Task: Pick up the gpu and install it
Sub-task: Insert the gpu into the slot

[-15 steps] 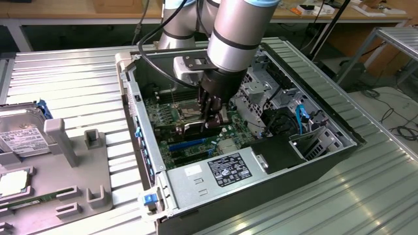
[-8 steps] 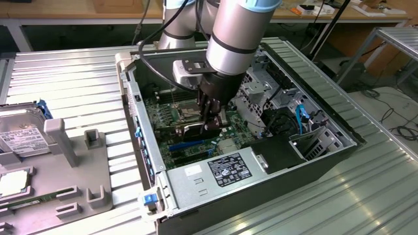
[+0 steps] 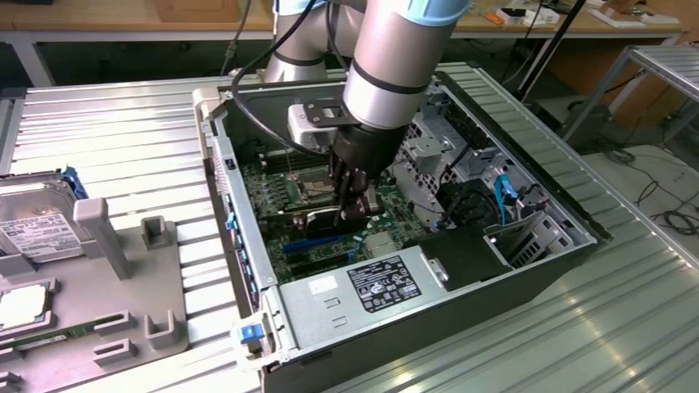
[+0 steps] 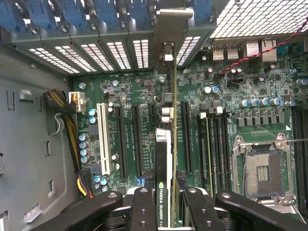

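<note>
Exterior view: open computer case [image 3: 546, 270] lies on its side on the ribbed metal tabletop [image 3: 120, 155], motherboard [image 3: 273, 192] facing up. The arm reaches down into the case from above. The tool [image 3: 355, 214] sits low over the board, closed on the gpu [image 3: 317, 219], which shows here as a dark slab under the fingers, above the blue slots. The card's bracket end cannot be made out from this angle. Toward the exterior view's left, a grey fixture [image 3: 110, 270] on the tabletop carries a hard drive [image 3: 33, 221] and a green memory stick [image 3: 49, 336]. A label [image 3: 382, 282] sits on the case's silver power-supply housing.

Wrist view: the gpu [image 4: 163, 159] is seen edge-on, standing upright on its long edge between the tool's [image 4: 165, 211] black fingers [image 4: 142, 211], which clamp its two faces. White lettering runs along the card's edge. The long axis runs parallel to the expansion slots [image 4: 134, 139], and the silver bracket [image 4: 171, 29] end points at the case's rear wall of vented slot covers [image 4: 96, 50]. The card sits over the board between two black slots; whether its edge is in a slot cannot be told. The empty CPU socket [image 4: 264, 173] lies off to one side, a white slot [image 4: 102, 137] to the other.
</note>
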Robot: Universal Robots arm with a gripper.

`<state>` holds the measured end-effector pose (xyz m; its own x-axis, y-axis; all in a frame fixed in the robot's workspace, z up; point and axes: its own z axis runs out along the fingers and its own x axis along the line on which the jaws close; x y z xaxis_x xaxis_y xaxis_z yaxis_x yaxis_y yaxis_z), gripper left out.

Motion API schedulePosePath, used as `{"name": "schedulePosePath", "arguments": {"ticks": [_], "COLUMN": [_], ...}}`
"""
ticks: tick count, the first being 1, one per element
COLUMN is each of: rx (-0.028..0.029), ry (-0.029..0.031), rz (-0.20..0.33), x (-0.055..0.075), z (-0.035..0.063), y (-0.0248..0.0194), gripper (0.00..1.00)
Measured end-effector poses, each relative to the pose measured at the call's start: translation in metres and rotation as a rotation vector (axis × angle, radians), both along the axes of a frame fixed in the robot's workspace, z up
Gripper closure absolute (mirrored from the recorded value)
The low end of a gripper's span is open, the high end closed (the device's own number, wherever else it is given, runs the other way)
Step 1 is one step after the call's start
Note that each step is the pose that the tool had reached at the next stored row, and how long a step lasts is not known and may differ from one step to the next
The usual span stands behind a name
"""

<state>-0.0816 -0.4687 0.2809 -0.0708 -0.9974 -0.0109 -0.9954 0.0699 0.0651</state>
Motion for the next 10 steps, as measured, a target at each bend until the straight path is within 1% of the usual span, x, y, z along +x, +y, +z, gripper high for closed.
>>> {"name": "schedulePosePath", "arguments": {"ticks": [4,10], "rx": [0.0,-0.0001], "ry": [0.0,-0.0001], "rz": [0.0,0.0], "x": [-0.0003,-0.0003], "z": [-0.0004,-0.0055], "y": [-0.0001,0.0003], "gripper": [0.73,0.73]}}
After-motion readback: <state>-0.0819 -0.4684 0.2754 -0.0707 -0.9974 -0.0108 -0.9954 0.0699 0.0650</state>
